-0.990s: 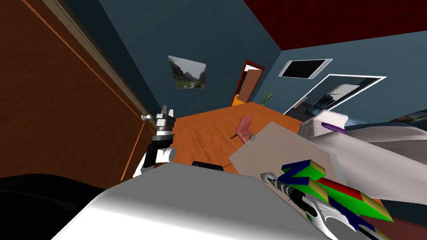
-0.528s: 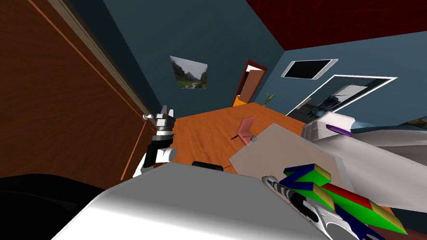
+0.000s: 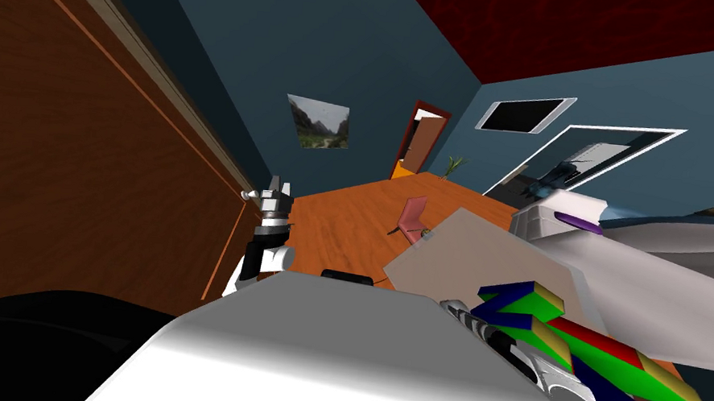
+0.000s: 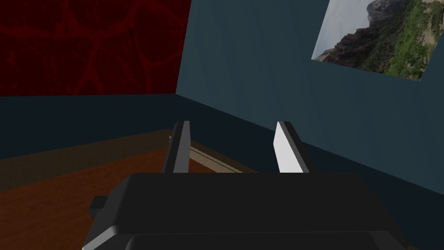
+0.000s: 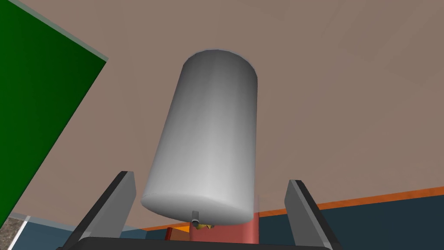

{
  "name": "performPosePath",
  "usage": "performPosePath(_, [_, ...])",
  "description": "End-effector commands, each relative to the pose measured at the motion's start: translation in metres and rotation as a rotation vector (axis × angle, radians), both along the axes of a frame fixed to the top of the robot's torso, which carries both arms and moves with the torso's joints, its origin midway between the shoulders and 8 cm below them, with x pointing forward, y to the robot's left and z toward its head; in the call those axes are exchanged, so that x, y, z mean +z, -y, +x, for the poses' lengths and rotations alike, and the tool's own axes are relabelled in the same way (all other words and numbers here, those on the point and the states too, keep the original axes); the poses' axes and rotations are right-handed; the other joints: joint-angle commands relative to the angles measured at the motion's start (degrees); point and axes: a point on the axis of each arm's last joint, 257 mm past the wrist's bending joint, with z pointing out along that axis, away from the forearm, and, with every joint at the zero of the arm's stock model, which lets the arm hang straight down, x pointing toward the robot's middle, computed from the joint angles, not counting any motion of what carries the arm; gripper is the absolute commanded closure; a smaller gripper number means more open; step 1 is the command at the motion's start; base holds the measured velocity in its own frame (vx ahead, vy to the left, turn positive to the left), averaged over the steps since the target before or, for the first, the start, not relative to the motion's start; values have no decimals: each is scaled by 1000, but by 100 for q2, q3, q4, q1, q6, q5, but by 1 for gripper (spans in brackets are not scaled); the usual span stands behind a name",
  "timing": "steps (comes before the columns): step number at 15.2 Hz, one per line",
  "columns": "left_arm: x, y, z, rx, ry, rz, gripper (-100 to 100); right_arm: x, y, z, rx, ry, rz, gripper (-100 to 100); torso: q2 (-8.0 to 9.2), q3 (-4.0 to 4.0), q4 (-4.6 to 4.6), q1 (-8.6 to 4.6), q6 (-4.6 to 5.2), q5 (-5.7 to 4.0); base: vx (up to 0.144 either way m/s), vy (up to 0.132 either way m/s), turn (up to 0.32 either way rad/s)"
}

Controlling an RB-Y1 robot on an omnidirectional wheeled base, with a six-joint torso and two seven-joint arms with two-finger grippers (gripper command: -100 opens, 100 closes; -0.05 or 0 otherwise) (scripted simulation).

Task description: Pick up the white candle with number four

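right gripper (image 5: 210,178): one, and there it was, blades spread wide; nothing pinched; a gap showed on either side between the fingers (image 5: 108,208) and the cylinder they flanked
candle (image 5: 208,143): one, plain white-grey, sitting between those spread blades; wick end toward the gripper's body; its number could not be made out on the side that showed
block (image 3: 577,347): one, in blue, green, red and yellow; shaped like a letter N; its green face (image 5: 39,108) stood close beside the right gripper, so that side was tight; the opposite side lay open
table (image 3: 487,262): one taupe slab under candle and block; its edge ran just past the candle, with orange floor (image 3: 346,217) beyond
left gripper (image 3: 275,189): one, raised beside the brown door (image 3: 66,185), well apart from the table; blades parted, holding nothing
knob (image 3: 246,196): one, small, on the door, just beside the left gripper
chair (image 3: 411,213): one, pink, at the table's far edge
far end: open floor ran from the table to one doorway (image 3: 421,139); one landscape picture (image 3: 318,123) hung beside it; one small plant (image 3: 454,165) stood near it
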Motion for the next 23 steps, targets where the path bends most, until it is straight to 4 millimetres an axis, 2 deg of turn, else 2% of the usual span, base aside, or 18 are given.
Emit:
performPosePath(1, [0, 0, 0, 0, 0, 0, 0, -6, -4, -15, 0, -14, 2, -100, 0, 0, 0, 0, 0, 0, 30, -14, 72])
performPosePath(2, [0, 0, 0, 0, 0, 0, 0, -1, 1, -10, -14, 4, -2, -100, -2, -1, 0, -1, -1, -1, 30, -15, 56])
performPosePath(3, [0, 0, 0, 0, 0, 0, 0, -7, -4, -24, -9, -16, 2, -100, -2, -1, -1, -2, 0, -1, 32, -16, 63])
performPosePath(5, [0, 0, 0, 0, 0, 0, 0, -3, 1, -19, -24, 3, -4, -100, -2, -1, 0, -2, 0, -1, 23, -15, 27])
performPosePath(6, [0, 0, 0, 0, 0, 0, 0, -7, -1, -31, -26, -10, -3, -100, -1, -1, 0, -1, 0, 0, 23, -11, 43])
performPosePath(7, [0, 0, 0, 0, 0, 0, 0, -4, 2, -29, -34, 0, -6, -100, -1, 0, 0, -1, 0, 0, 25, -12, 50])
performPosePath(8, [0, 0, 0, 0, 0, 0, 0, -11, -3, -43, -30, -22, -3, -100, -1, -1, 0, -1, 0, 0, 26, -13, 71])
performPosePath(11, [0, 0, 0, 0, 0, 0, 0, -6, 2, -38, -40, -7, -7, -100, 0, 0, 0, -1, 0, 0, 18, -11, 22])
performPosePath(12, [0, 0, 0, 0, 0, 0, 0, -6, 2, -38, -41, -6, -7, 100, 2, 1, 0, 1, 0, 0, 0, 0, 0])
performPosePath(16, [0, 0, 0, 0, 0, 0, 0, -6, 1, -38, -41, -6, -5, 100, 5, 2, 1, 0, -2, -1, 0, 0, 0])
performPosePath(18, [0, 0, 0, 0, 0, 0, 0, 2, 7, -14, -36, 19, -12, 100, 8, 4, 2, 1, -1, 0, -23, 13, -74])
performPosePath(20, [0, 0, 0, 0, 0, 0, 0, -3, 1, -19, -24, 3, -4, 100, 18, 10, 4, 11, 0, 2, -35, 24, -52])
performPosePath(21, [0, 0, 0, 0, 0, 0, 0, 1, 3, -8, -21, 13, -4, 100, 18, 10, 4, 11, 1, 3, -27, 18, -51])
performPosePath(22, [0, 0, 0, 0, 0, 0, 0, -1, 1, -10, -14, 4, -2, 100, 18, 11, 5, 11, -1, 6, -25, 14, -48])
performPosePath(23, [0, 0, 0, 0, 0, 0, 0, 5, 5, 3, -18, 21, -5, 100, 17, 10, 5, 12, -2, 6, -33, 19, -59])
